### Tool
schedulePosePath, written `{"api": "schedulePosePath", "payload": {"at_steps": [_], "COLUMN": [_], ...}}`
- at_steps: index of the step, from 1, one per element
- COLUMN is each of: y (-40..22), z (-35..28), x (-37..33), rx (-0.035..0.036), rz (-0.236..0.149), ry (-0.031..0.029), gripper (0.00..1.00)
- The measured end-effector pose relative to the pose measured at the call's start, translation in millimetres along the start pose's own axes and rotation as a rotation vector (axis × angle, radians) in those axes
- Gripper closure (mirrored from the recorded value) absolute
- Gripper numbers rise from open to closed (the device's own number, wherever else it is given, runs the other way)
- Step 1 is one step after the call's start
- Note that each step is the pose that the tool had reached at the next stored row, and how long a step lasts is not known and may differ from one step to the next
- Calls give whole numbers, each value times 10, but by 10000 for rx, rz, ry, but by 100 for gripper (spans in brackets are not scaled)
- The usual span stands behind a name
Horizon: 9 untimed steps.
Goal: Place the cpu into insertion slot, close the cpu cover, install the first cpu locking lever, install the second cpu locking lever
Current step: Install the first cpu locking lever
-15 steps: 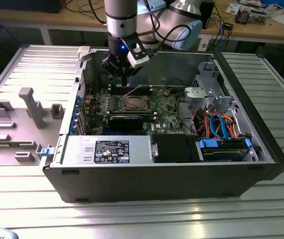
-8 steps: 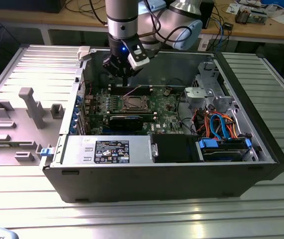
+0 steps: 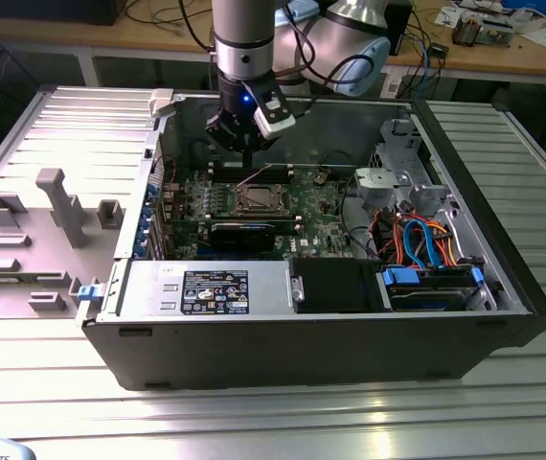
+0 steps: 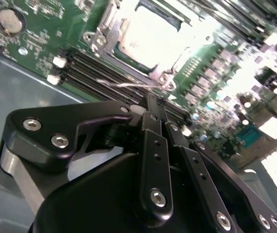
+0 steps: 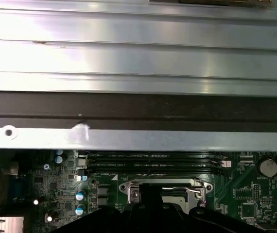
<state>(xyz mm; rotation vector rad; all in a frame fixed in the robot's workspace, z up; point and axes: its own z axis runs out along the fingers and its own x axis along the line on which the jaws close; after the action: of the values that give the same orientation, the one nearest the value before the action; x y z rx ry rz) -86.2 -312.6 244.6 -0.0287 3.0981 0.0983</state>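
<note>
We see an open computer case (image 3: 503, 278) lying on a ribbed metal table (image 3: 254, 422), with a cluttered wooden bench (image 3: 503, 57) far behind. The gripper (image 3: 241, 144) hangs over the green board (image 3: 311, 206), just behind the socket; its fingers (image 4: 154, 126) look pressed together, perhaps touching a thin wire lever (image 4: 124, 85). The cpu (image 4: 150, 36) sits in the socket, framed by the cpu cover (image 4: 104, 29).
</note>
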Motion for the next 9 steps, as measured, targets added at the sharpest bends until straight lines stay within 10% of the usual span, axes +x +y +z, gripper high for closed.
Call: {"api": "schedulePosePath", "payload": {"at_steps": [9], "y": [6], "z": [105], "x": [-74], "rx": [-39], "rz": [7], "ry": [1], "gripper": [89]}}
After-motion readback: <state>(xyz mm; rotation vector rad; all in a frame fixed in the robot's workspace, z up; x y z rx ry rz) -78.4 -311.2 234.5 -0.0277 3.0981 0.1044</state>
